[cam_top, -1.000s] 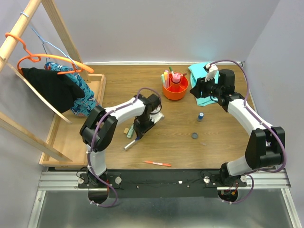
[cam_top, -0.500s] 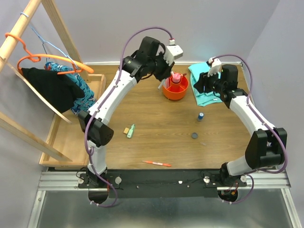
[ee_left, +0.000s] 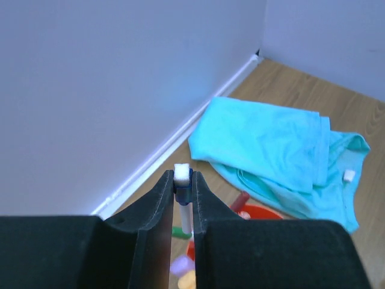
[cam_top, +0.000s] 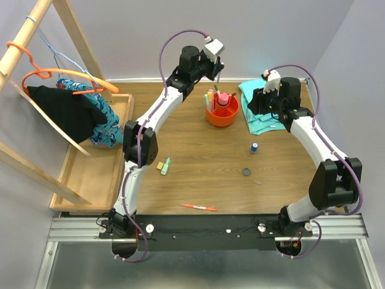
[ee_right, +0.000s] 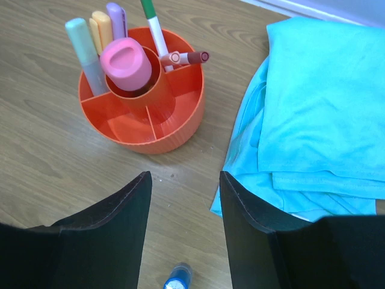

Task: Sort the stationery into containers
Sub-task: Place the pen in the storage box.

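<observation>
Beneath the left hand (ee_left: 182,184) clamping a slim white marker (ee_left: 182,173), the crowded round orange plastic tub (cam_top: 222,121) could deflect a high drop; the right hand (ee_right: 183,180) hovers half-open.

The top camera looks down from above and behind the arms, far enough off to take in the whole table (cam_top: 198,174). The left wrist camera hangs high and faces the wall (ee_left: 90,90), with the room corner at the upper right of its frame. The right wrist camera looks steeply down from close by. All three views share the orange tub (cam_top: 221,115) (ee_left: 264,212) (ee_right: 174,132) and the teal cloth (cam_top: 255,126) (ee_left: 271,144) (ee_right: 325,90).
</observation>
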{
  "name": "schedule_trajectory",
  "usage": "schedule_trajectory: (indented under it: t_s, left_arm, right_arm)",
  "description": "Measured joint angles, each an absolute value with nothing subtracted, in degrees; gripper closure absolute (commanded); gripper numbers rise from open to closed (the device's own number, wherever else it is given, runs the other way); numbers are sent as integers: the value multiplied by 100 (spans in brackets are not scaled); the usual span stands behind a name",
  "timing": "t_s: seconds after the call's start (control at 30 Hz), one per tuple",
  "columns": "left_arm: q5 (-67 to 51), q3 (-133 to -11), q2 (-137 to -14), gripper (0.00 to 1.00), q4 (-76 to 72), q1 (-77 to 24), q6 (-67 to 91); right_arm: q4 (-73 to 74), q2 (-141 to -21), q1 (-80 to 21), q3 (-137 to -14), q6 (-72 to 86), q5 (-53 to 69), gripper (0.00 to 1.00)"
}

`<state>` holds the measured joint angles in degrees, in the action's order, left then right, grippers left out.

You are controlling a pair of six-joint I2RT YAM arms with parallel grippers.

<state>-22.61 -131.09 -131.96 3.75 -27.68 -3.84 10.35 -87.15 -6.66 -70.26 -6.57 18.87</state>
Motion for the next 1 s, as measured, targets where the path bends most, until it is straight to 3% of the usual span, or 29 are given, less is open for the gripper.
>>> schedule_trajectory:
  t_s: [0.37, 1.0]
  left_arm:
    - [-2259, -13163, -13734, 87, -652, -2698, 281]
    - [-2285, -11813, -13749, 87, -1015, -2615, 521]
  right_arm:
    - [1339, -9107, -663, -7441, -779, 1693, 43]
    - [1341, -9360, -663, -7572, -801, 1656, 43]
